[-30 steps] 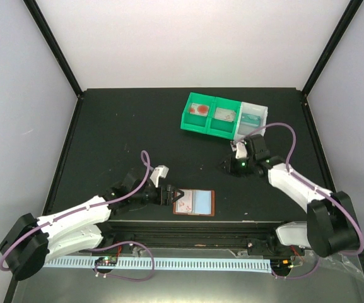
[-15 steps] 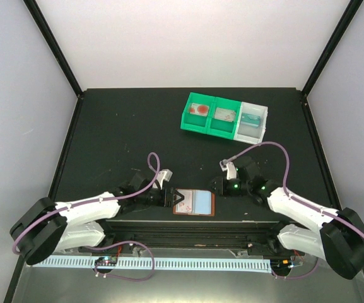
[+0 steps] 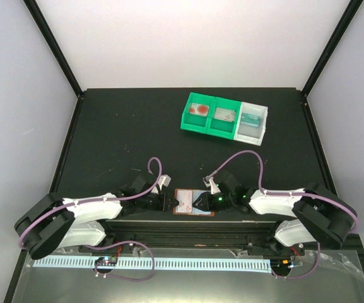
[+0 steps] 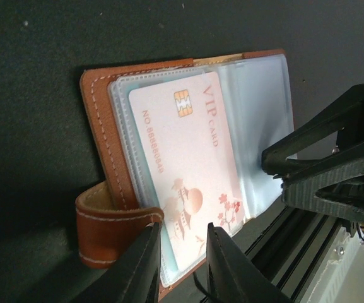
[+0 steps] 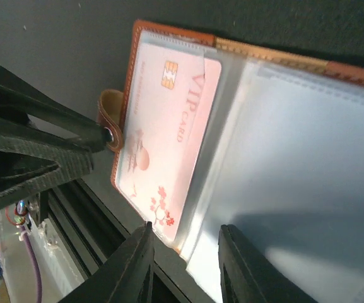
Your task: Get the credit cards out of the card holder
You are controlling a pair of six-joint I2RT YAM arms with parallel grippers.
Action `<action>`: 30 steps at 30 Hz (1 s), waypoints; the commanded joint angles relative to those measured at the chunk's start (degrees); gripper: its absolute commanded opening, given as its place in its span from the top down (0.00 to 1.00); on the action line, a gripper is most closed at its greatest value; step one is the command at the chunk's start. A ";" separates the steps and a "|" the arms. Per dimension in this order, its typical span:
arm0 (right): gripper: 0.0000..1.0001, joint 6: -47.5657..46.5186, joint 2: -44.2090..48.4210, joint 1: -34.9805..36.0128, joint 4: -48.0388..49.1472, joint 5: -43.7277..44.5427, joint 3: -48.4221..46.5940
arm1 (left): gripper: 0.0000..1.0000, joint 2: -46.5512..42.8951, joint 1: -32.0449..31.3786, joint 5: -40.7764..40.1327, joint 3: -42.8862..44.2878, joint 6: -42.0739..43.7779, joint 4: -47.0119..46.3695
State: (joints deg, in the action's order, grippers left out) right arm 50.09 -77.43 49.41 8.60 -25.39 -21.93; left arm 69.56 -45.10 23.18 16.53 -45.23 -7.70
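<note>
You have the holder (image 3: 193,203) spread at the table's (image 3: 118,139) near edge, pink card (image 4: 185,170) sleeved inside; left gripper (image 4: 182,228) narrow astride its tab (image 4: 106,221) side, grip uncertain, likely to pin it; right gripper (image 5: 186,228) half-parted, empty, over the sleeves (image 5: 295,158).

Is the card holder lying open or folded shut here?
Open: the card holder lies spread flat, clear sleeves facing up, a pink VIP card tucked in one sleeve.

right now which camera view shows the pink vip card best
The left wrist view: the VIP card is large, with chip, number and print readable. The right wrist view shows it, one edge under a clear sleeve. The top external view gives only a small pale patch in the card holder.
</note>
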 commanded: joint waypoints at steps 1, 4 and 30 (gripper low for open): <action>0.69 1.01 -2.86 2.09 4.70 1.21 -1.45 | 0.79 -2.31 -0.34 -1.80 -0.71 -0.66 1.38; 0.69 0.34 -5.32 3.45 3.58 2.64 -2.72 | 0.78 -2.80 -0.34 -2.67 -0.87 -0.76 2.00; 0.72 0.94 5.05 4.03 -1.14 13.94 -1.56 | 0.71 -8.89 -0.34 2.58 -0.60 -8.82 -4.62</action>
State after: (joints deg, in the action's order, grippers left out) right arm 49.74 -72.64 53.34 3.42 -9.61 -25.23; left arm 63.57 -45.34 26.61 12.93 -53.25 -12.45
